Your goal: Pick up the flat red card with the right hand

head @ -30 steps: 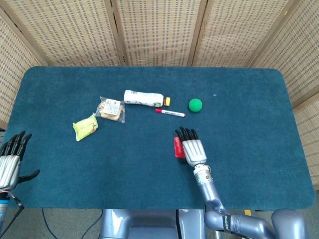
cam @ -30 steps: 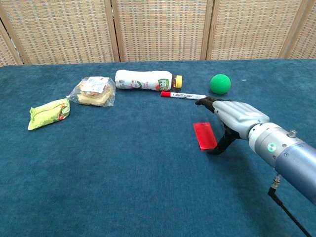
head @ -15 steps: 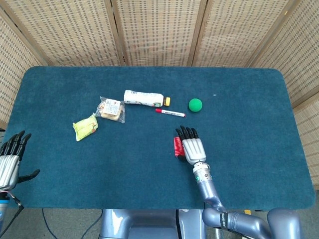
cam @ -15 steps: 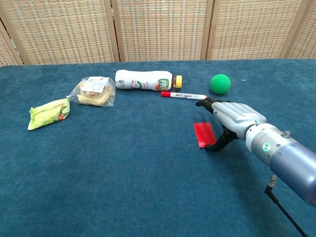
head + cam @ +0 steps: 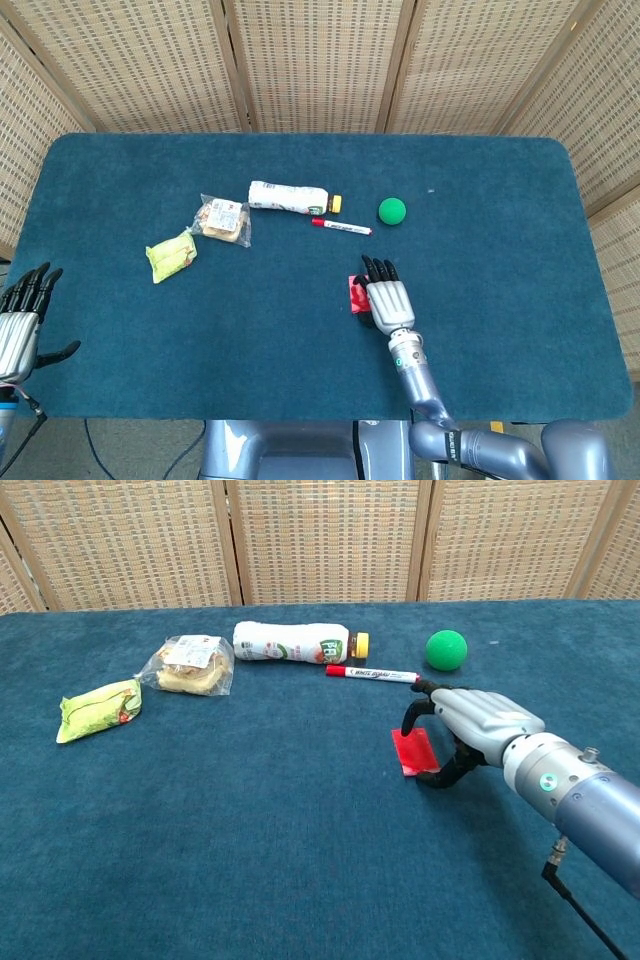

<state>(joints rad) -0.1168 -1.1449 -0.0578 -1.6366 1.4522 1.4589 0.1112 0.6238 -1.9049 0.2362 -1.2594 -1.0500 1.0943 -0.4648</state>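
Note:
The flat red card [image 5: 415, 752] lies on the blue table cloth [image 5: 250, 830] right of centre; in the head view only a strip of the red card [image 5: 356, 294] shows beside my right hand [image 5: 385, 298]. My right hand [image 5: 470, 730] is over the card's right side. Its fingers [image 5: 408, 714] curl down onto the card's far edge and the thumb [image 5: 440, 778] hooks its near edge, but the card is not yet pinched between them. The card still touches the cloth. My left hand [image 5: 22, 320] hangs off the table's left front corner, fingers spread, holding nothing.
Behind the card lie a red-capped marker [image 5: 372, 673], a green ball [image 5: 446, 649] and a white bottle [image 5: 295, 641] on its side. A bagged sandwich [image 5: 190, 665] and a yellow-green packet [image 5: 98, 709] lie at the left. Wicker screens [image 5: 320, 540] stand behind the table.
My right hand's fingers have curled down onto the card's far edge and the thumb has drawn in; the card looks shorter than before. The left hand has not moved.

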